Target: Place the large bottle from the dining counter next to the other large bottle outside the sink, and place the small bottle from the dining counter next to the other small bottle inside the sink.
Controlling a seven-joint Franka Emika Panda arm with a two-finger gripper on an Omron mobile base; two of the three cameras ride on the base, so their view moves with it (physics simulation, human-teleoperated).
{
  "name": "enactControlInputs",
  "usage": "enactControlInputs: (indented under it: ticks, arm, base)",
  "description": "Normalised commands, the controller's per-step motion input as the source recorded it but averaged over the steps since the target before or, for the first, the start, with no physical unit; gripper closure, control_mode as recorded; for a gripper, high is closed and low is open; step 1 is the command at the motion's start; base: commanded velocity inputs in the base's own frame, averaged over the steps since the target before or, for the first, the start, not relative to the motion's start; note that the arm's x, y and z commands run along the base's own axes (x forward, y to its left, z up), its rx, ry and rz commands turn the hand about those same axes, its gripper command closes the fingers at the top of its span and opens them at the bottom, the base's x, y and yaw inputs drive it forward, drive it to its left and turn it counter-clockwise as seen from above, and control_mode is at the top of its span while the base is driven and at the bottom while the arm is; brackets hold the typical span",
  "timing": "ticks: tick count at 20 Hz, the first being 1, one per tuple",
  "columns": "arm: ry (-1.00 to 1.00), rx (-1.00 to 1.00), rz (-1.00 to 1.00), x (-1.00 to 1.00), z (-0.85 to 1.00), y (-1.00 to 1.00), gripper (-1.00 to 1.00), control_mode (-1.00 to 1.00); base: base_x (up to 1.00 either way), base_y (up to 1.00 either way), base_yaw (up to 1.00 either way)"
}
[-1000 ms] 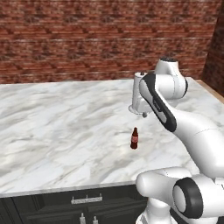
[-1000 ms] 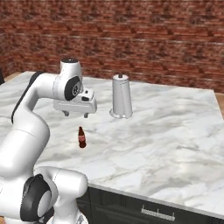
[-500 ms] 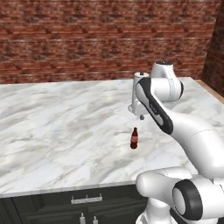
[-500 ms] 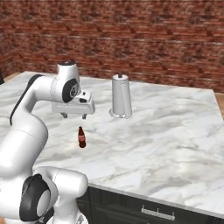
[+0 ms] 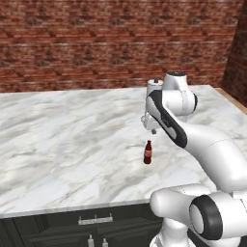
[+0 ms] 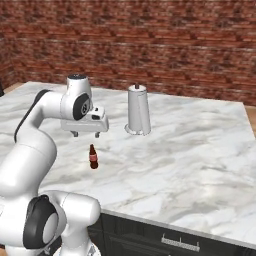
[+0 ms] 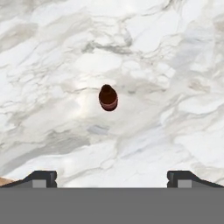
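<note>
Fingers [image 6: 86,134] are standing fully open, holding nothing, pointing straight down over the bench [image 6: 190,145]. The small bottle [image 6: 93,157] is standing upright on the marble below and ahead of them, clear of both fingertips. In the hand view it [image 7: 108,97] is sitting centred between the two tips, seen from the top. A paper towel roll [image 6: 138,110] is standing beyond the fingers.
</note>
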Motion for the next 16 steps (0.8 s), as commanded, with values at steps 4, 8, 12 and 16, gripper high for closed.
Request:
enactControlInputs:
  ticks: [4,8,12,16]
  arm:
    - [0.0,0.0,0.01,0.15,-0.15,0.09,-1.0,-1.0]
    - [0.0,0.0,0.01,0.14,-0.16,0.09,-1.0,-1.0]
    - [0.0,0.0,0.0,0.18,-0.15,0.0,-1.0,-1.0]
    - [0.0,0.0,0.0,0.19,-0.14,0.0,-1.0,-1.0]
  base:
    - [0.0,0.0,0.0]
    - [0.0,0.0,0.0]
    - [0.0,0.0,0.0]
    - [0.0,0.0,0.0]
